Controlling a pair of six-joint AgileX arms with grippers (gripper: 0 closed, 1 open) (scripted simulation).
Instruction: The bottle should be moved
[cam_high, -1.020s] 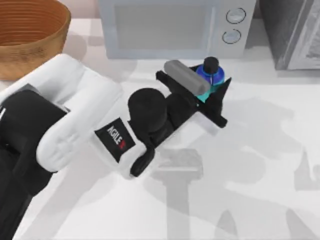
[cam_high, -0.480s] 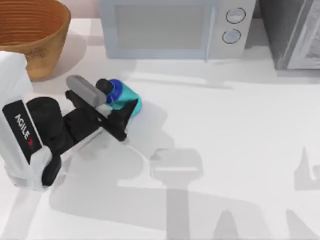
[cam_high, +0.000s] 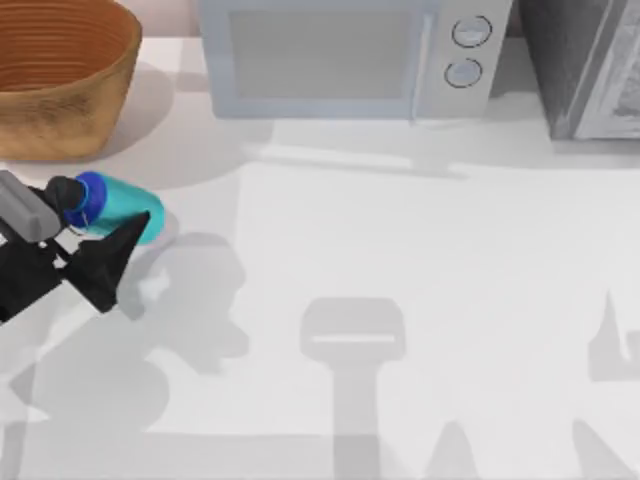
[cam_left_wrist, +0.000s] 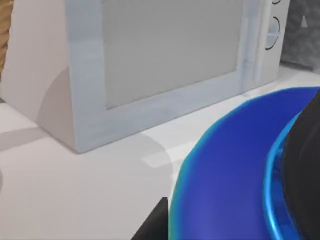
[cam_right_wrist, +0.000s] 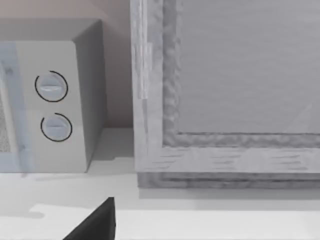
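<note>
The bottle (cam_high: 112, 212) has a turquoise body, a blue shoulder and a black cap. It lies tilted on its side at the table's left edge, just in front of the basket, cap pointing left. My left gripper (cam_high: 92, 228) is shut on it with its black fingers. The left wrist view has the bottle's blue shoulder (cam_left_wrist: 225, 175) and black cap (cam_left_wrist: 306, 165) very close. A dark edge of my parked right gripper (cam_right_wrist: 95, 224) appears in the right wrist view.
A woven brown basket (cam_high: 60, 70) stands at the back left. A pale microwave (cam_high: 340, 55) stands at the back centre, with two round knobs on its right side. At the back right is a grey framed cabinet (cam_high: 590, 65). White table surface stretches across the middle and right.
My left gripper has carried the bottle from in front of the microwave's knobs leftward to the table's left edge. The bottle went from upright to lying sideways, and the arm drew back out of view.
</note>
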